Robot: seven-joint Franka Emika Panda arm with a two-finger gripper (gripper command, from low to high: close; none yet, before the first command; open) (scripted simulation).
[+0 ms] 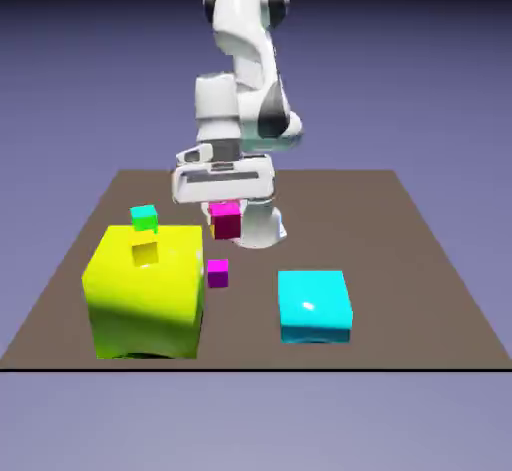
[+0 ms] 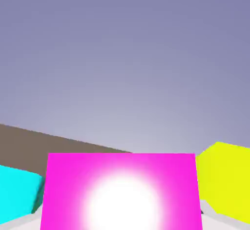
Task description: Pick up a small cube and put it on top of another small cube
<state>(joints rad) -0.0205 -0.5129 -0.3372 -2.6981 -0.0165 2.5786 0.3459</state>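
- The crimson cube (image 1: 226, 219) hangs clear above the table (image 1: 420, 259), held between the jaws of the gripper (image 1: 224, 206); in the hand view it fills the bottom middle (image 2: 122, 192).
- Judged step: carrying, with the lift done and the stacking not yet done.
- The likely target, the purple cube (image 1: 217, 273), sits on the table between the yellow block (image 1: 147, 294) and the cyan block (image 1: 314, 305).
- The next move calls for centring the held cube over the purple one, then a gentle descent.

Glossy white arm (image 1: 240, 79), rounded segments, dark grey joint caps
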